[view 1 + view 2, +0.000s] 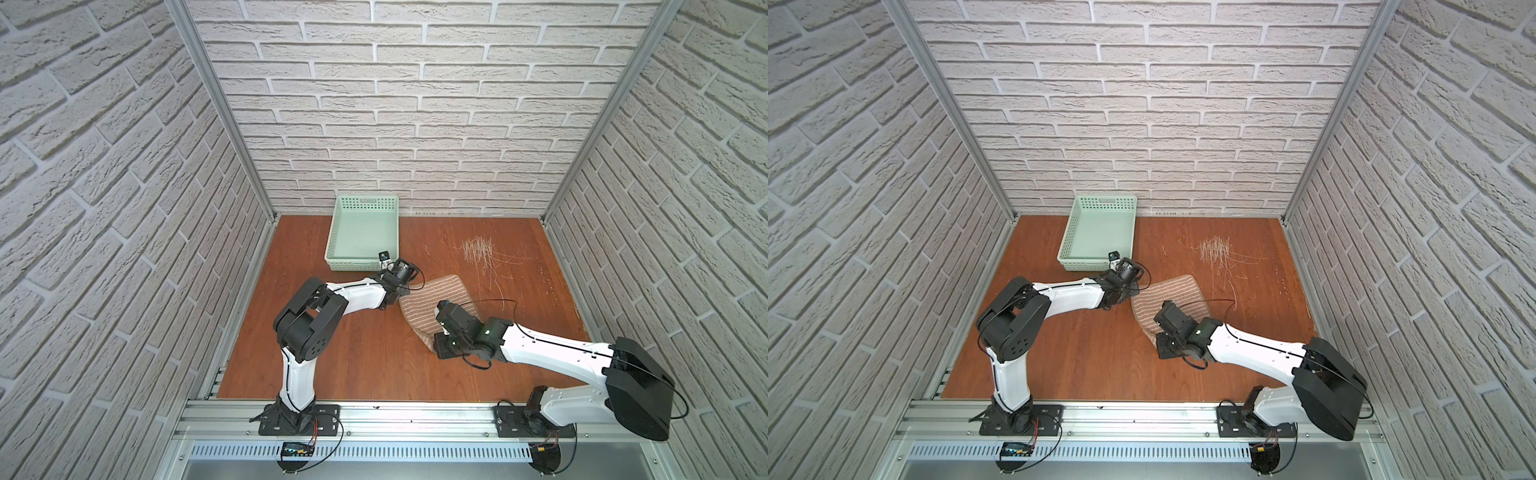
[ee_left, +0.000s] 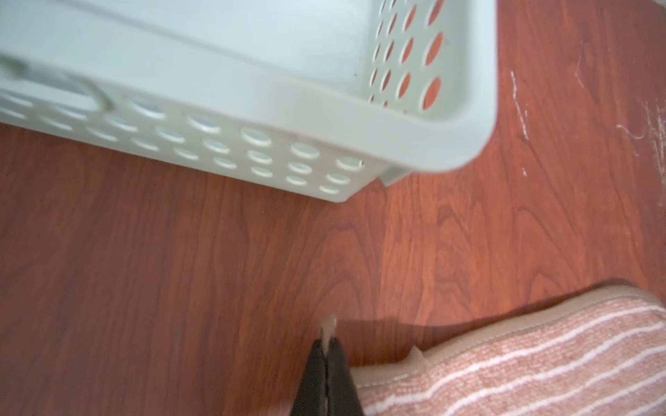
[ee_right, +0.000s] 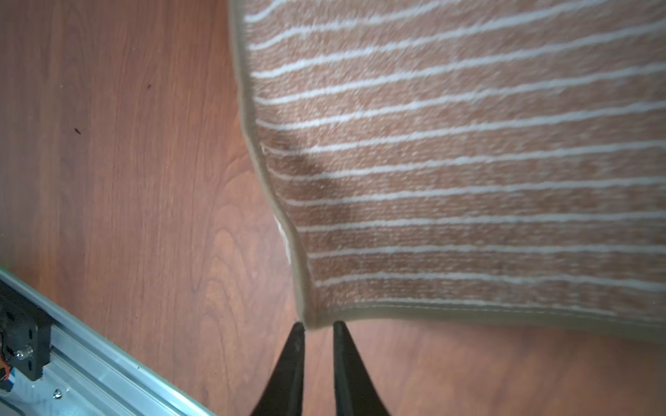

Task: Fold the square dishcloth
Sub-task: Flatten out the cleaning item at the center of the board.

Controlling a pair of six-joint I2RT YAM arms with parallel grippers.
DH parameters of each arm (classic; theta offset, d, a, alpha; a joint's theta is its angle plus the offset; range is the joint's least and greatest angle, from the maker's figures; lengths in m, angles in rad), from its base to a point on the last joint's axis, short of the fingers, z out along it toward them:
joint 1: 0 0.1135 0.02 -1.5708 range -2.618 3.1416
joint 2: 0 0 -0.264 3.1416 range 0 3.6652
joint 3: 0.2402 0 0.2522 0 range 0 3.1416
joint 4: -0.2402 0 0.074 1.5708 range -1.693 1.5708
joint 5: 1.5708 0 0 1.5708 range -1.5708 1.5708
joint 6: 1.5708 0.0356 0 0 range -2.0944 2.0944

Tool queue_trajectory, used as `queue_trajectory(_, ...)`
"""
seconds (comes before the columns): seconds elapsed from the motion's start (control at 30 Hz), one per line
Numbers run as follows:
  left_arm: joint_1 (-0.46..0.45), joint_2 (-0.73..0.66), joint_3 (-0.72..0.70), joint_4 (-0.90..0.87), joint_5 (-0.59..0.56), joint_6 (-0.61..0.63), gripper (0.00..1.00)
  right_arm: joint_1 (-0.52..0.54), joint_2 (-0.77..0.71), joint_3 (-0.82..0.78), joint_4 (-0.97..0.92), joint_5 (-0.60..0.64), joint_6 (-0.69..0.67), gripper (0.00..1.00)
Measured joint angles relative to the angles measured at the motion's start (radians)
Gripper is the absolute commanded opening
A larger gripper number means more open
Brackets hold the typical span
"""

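While the mint-green basket [image 1: 353, 264] is sitting on the wooden table [image 1: 353, 357], the left gripper [image 2: 327, 344] is holding low just off the basket's near right corner. Its jaws are pressing together, with a sliver of tan hem poking out between the tips. I am reading that as a pinch on a corner of the square dishcloth [image 1: 434, 297], though the wrist view is not showing the join plainly.

Going rightward from the basket, the dishcloth is lying on the wood just beyond that gripper, apart from the basket and nearer the robot than it. Its outline is looking close to square in both top views, so no long axis is standing out. The cream stripes are running rightward, away from the basket's side.

One hemmed edge, crossing the stripe ends, is running from the left gripper's corner away from the basket toward the right gripper [image 3: 318, 326]. That gripper is sitting at the cloth's corner well apart from the basket. Its jaws are standing slightly apart, and the corner is resting just at the tips rather than clamped between them.

Both grippers are therefore sitting at the ends of one edge, with the cloth spreading rightward from them. A fold is likely turning on carrying that edge along the stripes to the opposite hem, and the right jaws would be needing to close first.
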Motion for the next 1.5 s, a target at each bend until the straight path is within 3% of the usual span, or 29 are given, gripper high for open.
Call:
queue_trajectory(0.2,0.011,-0.007,-0.009,0.039,-0.021,0.025,0.02,0.065,0.127,0.092,0.056,0.0,0.035,0.28)
queue_trajectory(0.43,0.042,-0.016,-0.013,0.053,0.005,0.099,0.01,0.036,0.039,0.183,-0.044,0.126,0.0,0.31)
queue_trajectory(0.6,0.047,-0.015,0.019,0.049,0.046,0.141,0.0,-0.125,-0.044,0.274,-0.125,0.2,-0.056,0.31)
queue_trajectory(0.73,0.047,-0.002,0.058,0.051,0.072,0.16,0.0,-0.285,-0.022,0.348,-0.185,0.216,-0.112,0.32)
queue_trajectory(1.03,0.046,0.106,0.193,0.031,0.127,0.229,0.0,-0.561,0.28,0.564,-0.229,0.106,-0.229,0.33)
queue_trajectory(1.27,0.046,0.18,0.345,-0.038,0.124,0.266,0.0,-0.69,0.5,0.645,-0.224,-0.003,-0.274,0.37)
queue_trajectory(1.5,0.042,0.195,0.429,-0.134,0.066,0.279,0.0,-0.745,0.591,0.726,-0.238,-0.021,-0.321,0.39)
